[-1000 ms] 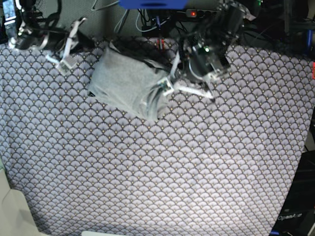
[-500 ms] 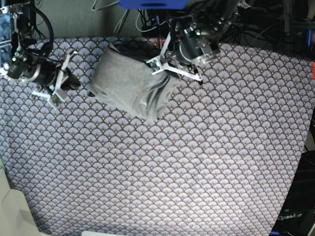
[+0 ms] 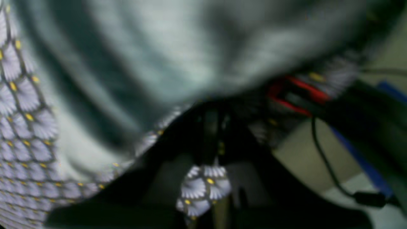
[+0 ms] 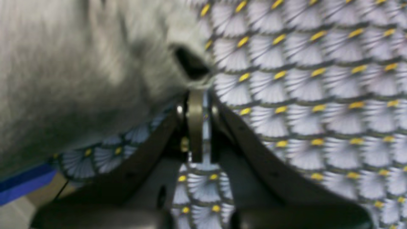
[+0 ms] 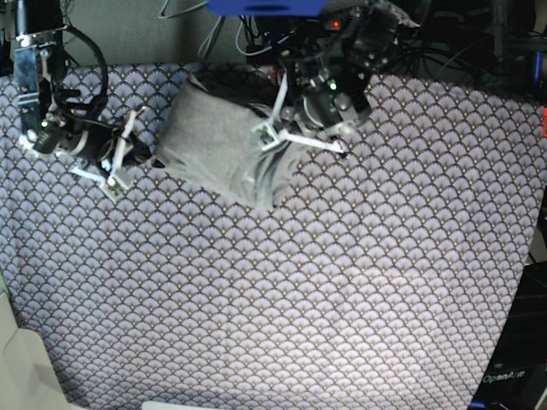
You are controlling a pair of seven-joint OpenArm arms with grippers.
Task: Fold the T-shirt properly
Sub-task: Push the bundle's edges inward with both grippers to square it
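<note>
Right end effector point(image 5: 128, 158) moved nearer folded T-shirt point(image 5: 218, 141), on tablecloth point(image 5: 342, 290)

Light heather-grey T-shirt point(image 5: 224, 143), plain, no print, folded into a compact slanted bundle (roughly rectangular) lying flat near the far edge. Long creases along its right part; lower corner tapers to a point. Wrist views blurred: soft knit grey fabric.

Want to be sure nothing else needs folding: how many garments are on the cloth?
1. The T-shirt lies bunched at the far side of the tablecloth, between the right gripper and the left gripper. Nothing else shows, though its folds could hide something.
</note>
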